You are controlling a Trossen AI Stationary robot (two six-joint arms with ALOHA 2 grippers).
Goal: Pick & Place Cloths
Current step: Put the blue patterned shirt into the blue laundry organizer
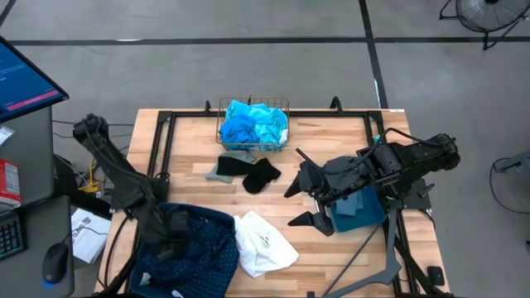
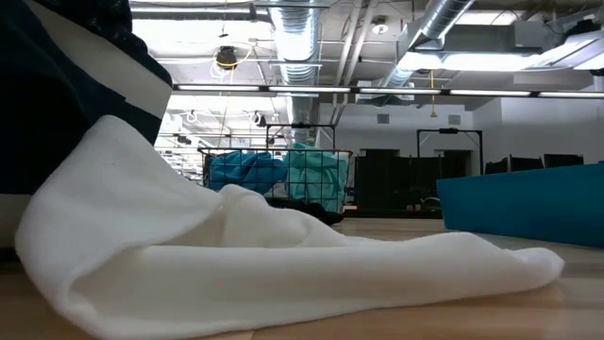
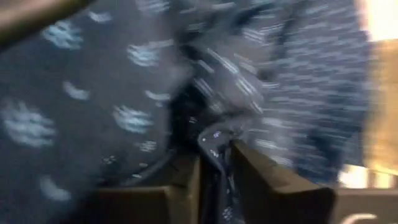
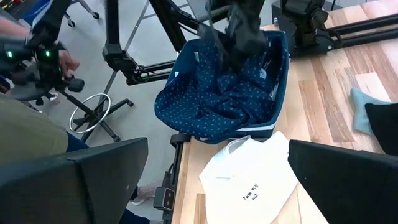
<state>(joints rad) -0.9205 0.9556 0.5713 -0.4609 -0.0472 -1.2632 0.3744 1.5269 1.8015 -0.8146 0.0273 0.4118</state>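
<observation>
The navy dotted cloth [image 1: 203,240] fills a teal bin [image 4: 281,46] at the table's near left corner and drapes over its rim. My left gripper [image 3: 214,180] reaches down into it, shut on it [image 4: 239,37]. The white cloth [image 1: 261,244] lies flat on the table beside the bin. Grey cloth [image 1: 225,168] and black cloth [image 1: 261,174] lie mid-table. Turquoise and bright blue cloths [image 1: 252,124] sit in the gold wire basket [image 1: 222,132]. My right gripper [image 1: 298,203] hovers open right of centre, touching nothing. A pale grey-blue cloth [image 1: 358,203] lies in the right teal bin [image 1: 377,217]. My left gripper pinches a bunched fold of the navy dotted cloth [image 3: 214,152] between its two fingers [image 3: 267,180], coming from above and pointing down into the bin. The rest of the cloth lies slack in the bin and over its rim [image 4: 205,124].
A metal frame [image 1: 161,145] borders the tabletop. Bare wood [image 1: 331,136] shows right of the basket and along the near edge [image 1: 348,257]. A person stands off the table's near side, and a desk with a monitor [image 1: 25,79] off its left side.
</observation>
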